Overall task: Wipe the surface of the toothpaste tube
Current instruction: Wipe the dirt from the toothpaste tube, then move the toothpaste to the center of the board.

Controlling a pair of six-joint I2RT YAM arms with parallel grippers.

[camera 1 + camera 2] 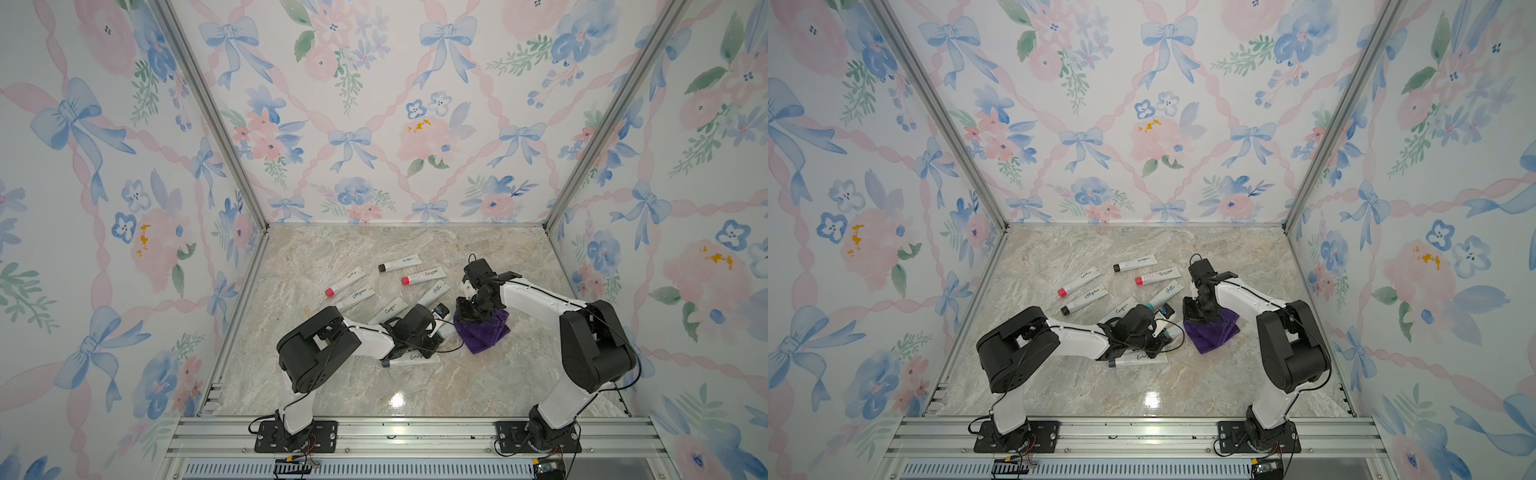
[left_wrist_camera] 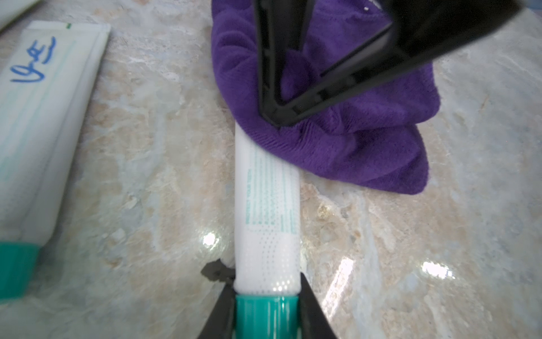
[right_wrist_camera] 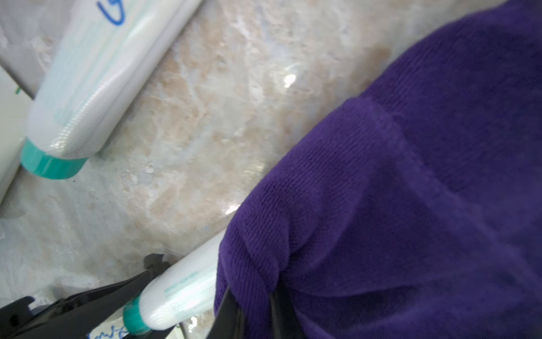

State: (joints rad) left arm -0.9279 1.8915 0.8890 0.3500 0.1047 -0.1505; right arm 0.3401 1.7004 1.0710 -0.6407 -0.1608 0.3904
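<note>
Eight tubes can be counted on the marble tabletop (image 1: 415,395) in both top views, together with one purple cloth (image 1: 482,334) and two arms. The toothpaste tube (image 2: 267,205) being wiped is found near the table's middle, between the arms. Its teal cap is clamped by the left gripper (image 2: 267,289), whose jaws are closed on it. The right gripper (image 2: 278,117) is partly open around a bunched fold of the cloth, which is laid over the tube's far end.

That end is hidden beneath the fabric, and in the top views most of this tube is covered by the left wrist (only a pale sliver is seen). A half-covered tube (image 1: 411,359) lies partly under the left arm. The handwriting on the tubes cannot be read.

The tubes are white and smooth, rounded at the cap and flattened toward the tail. Fine dots and pale teal print are seen on the held one. The cloth is plush and finely ribbed. The tabletop is glossy, veined beige-grey, with glints of light.
</note>
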